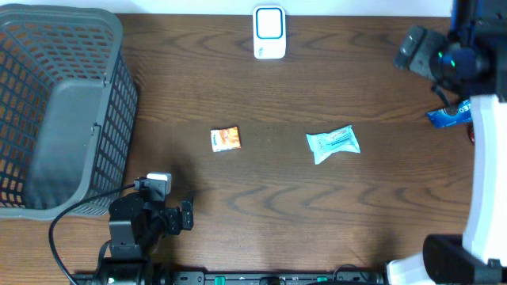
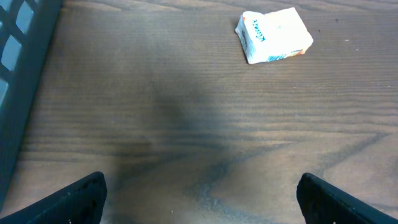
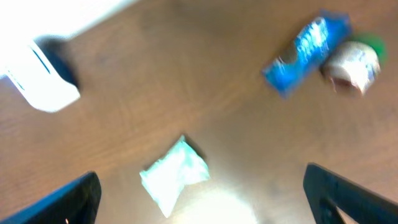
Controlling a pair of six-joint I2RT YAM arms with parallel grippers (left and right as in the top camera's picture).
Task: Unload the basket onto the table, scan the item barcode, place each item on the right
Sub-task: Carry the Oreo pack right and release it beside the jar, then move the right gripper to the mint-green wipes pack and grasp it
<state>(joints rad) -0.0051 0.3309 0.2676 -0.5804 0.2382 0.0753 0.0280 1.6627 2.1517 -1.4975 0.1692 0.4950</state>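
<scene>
Two items lie mid-table: a small orange-and-white packet (image 1: 226, 139) (image 2: 273, 35) and a pale teal pouch (image 1: 333, 143) (image 3: 174, 174). No barcode shows on either. A white scanner (image 1: 269, 32) (image 3: 43, 84) stands at the far edge. My left gripper (image 1: 188, 214) (image 2: 199, 205) hovers near the front left, open and empty, with the small packet ahead of it. My right gripper (image 1: 420, 49) (image 3: 202, 202) is raised at the far right, open and empty; its view is blurred, with the teal pouch between and beyond its fingers (image 3: 62, 202).
A grey mesh basket (image 1: 63, 103) (image 2: 18, 62) fills the left side, close to my left arm. At the right edge lie a blue packet (image 1: 448, 116) (image 3: 308, 53) and a round item with a green patch (image 3: 351, 65).
</scene>
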